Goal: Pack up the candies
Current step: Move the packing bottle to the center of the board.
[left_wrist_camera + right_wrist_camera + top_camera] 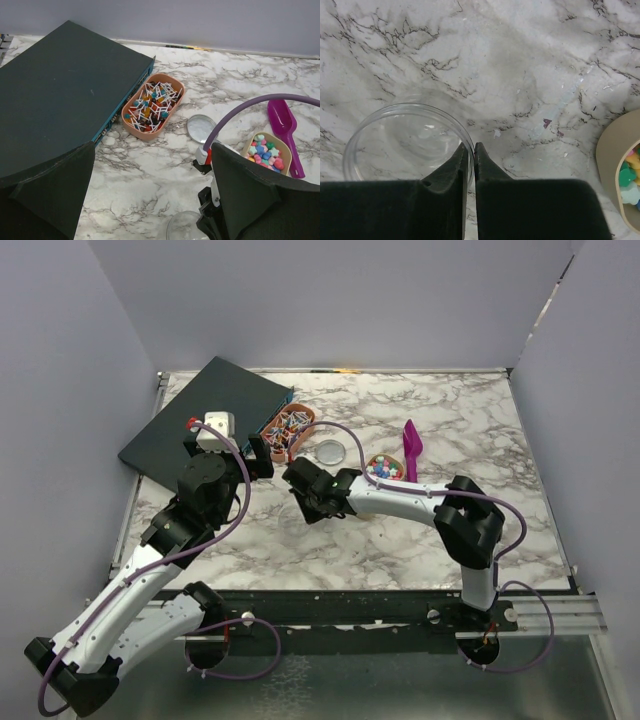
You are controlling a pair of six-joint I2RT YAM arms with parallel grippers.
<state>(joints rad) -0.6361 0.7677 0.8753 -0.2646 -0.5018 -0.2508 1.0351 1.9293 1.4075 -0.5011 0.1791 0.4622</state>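
Observation:
Lollipops fill an orange oval tray (pixel 288 425), also in the left wrist view (pixel 152 105). Bright candies fill a beige tray (pixel 384 468) (pixel 265 152) (pixel 630 175). My right gripper (pixel 471 146) (pixel 300 482) is shut on the rim of an empty clear round jar (pixel 407 145), which stands on the marble; one finger is inside the rim and one outside. The jar's edge shows in the left wrist view (pixel 186 227). My left gripper (pixel 150 200) (pixel 258 455) is open and empty, above the marble just left of the jar.
A dark flat box (pixel 205 420) (pixel 55 100) lies at the back left beside the orange tray. A round clear lid (pixel 329 451) (pixel 201 128) lies between the trays. A purple scoop (pixel 411 448) (pixel 284 125) lies right of the beige tray. Walls enclose the table.

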